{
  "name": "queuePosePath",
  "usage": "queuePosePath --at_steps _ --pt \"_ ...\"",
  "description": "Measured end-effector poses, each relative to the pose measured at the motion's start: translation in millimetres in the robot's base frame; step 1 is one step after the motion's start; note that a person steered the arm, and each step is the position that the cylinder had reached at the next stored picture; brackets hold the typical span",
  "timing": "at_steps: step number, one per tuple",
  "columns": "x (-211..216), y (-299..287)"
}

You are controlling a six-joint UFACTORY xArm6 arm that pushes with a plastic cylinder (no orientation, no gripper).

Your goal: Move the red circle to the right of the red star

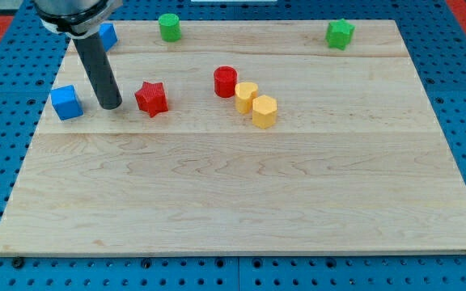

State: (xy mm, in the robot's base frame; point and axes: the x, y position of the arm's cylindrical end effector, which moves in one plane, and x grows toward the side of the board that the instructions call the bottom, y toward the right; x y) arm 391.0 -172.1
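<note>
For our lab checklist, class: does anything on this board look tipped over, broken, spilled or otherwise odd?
Nothing stands out. All blocks sit flat and whole on the wooden board. The red circle touches a yellow block, right of the red star. My tip rests between the star and a blue cube.
</note>
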Motion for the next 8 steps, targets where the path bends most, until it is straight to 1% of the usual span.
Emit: queuePosePath --at_steps 2,3,4,5,6,7,8 --pt "0 110" --pt "0 70" --pt "-13 57" --pt "-32 106" --pt "-34 137" --pt "-32 119" --pt "-82 144"
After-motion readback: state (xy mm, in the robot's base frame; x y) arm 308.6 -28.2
